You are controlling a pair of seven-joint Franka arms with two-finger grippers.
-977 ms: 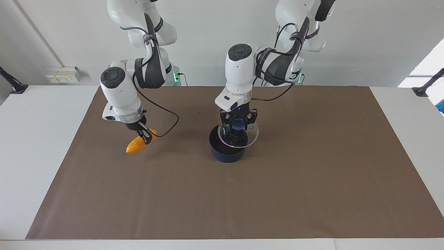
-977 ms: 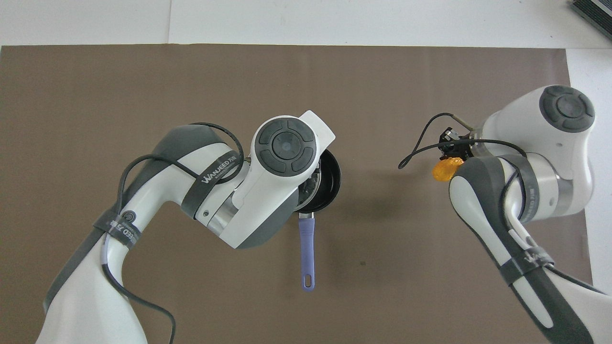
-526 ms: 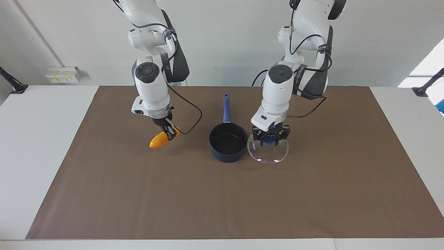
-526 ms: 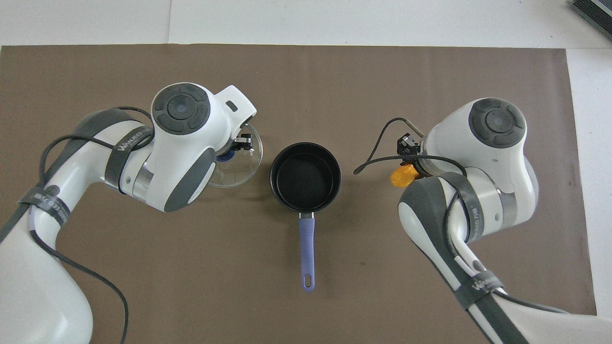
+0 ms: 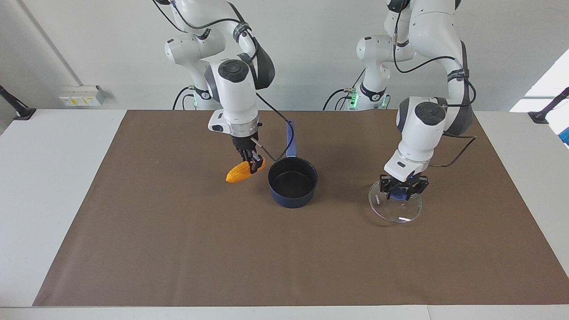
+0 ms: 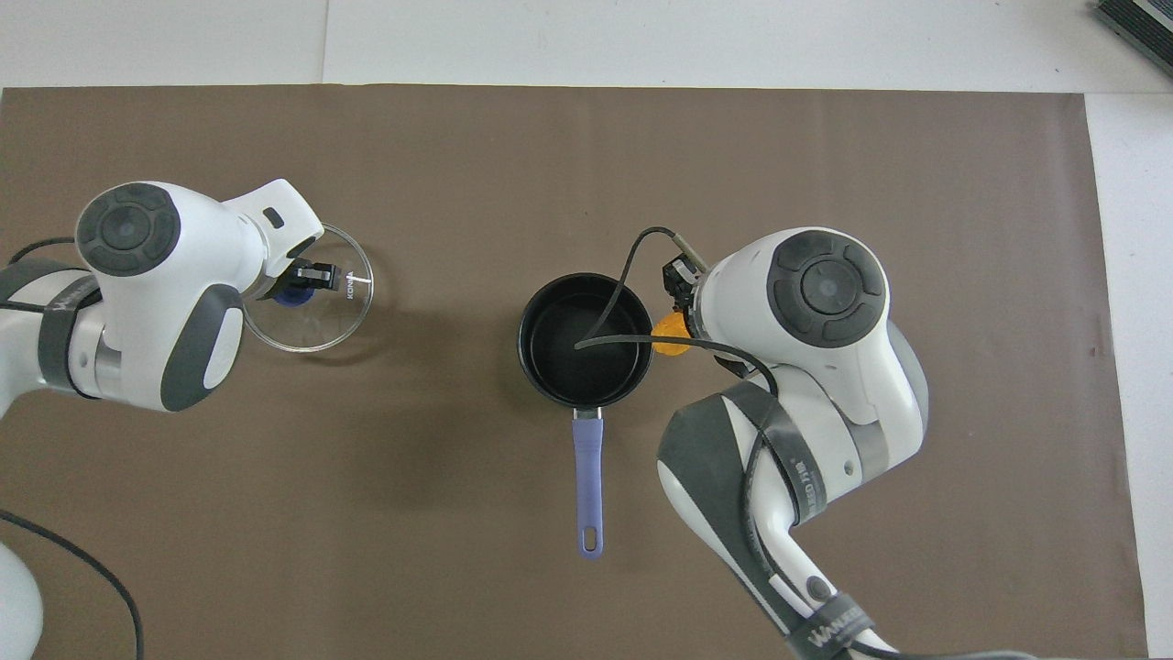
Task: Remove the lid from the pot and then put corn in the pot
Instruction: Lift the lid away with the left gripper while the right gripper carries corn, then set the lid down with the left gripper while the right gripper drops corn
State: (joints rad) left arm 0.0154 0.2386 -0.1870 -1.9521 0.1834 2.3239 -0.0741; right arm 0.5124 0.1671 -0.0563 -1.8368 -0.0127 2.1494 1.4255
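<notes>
My facing camera high across the table (image 5: 53, 186) toward the arms, my overhead steeply down, both sharing the brown mat (image 5: 178, 249).

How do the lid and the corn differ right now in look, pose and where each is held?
The lid is a flat clear disc held level by its blue knob; the corn is a bumpy yellow-orange cob held tilted, tapered end down. The left gripper holds the lid low over the mat, well away from the pot; the right gripper holds the corn right beside the pot's rim. Both are gripped.
</notes>
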